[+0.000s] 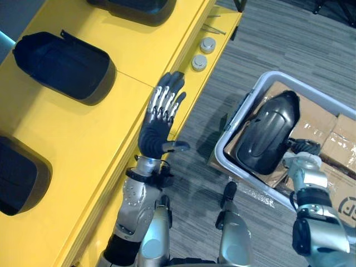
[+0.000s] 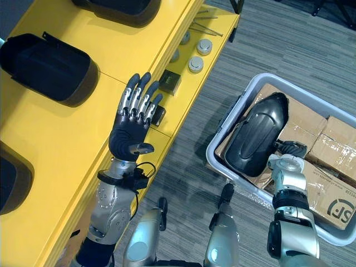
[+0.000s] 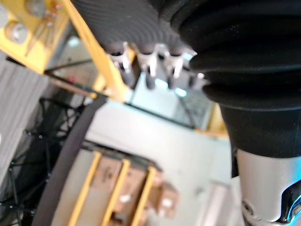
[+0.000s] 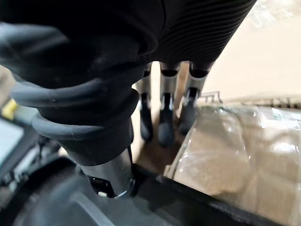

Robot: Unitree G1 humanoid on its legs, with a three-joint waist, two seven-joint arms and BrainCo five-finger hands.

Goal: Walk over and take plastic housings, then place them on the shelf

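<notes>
A black plastic housing (image 1: 268,133) leans tilted inside a grey bin (image 1: 223,161), on cardboard boxes. My right hand (image 1: 303,146) reaches down into the bin at the housing's lower right edge. In the right wrist view its fingers (image 4: 165,120) hang nearly straight over cardboard, just past the housing's dark rim (image 4: 207,200), with nothing between them. My left hand (image 1: 160,117) is raised open over the front edge of the yellow shelf (image 1: 83,144), fingers spread and holding nothing. Three more black housings rest on the shelf (image 1: 62,64), (image 1: 16,179), (image 1: 136,8).
Two round metal discs (image 1: 207,44) (image 1: 199,62) and a small dark box (image 2: 169,82) lie on a lower yellow ledge. Taped cardboard boxes (image 1: 340,140) fill the bin's right side. Grey carpet (image 1: 245,50) lies between shelf and bin.
</notes>
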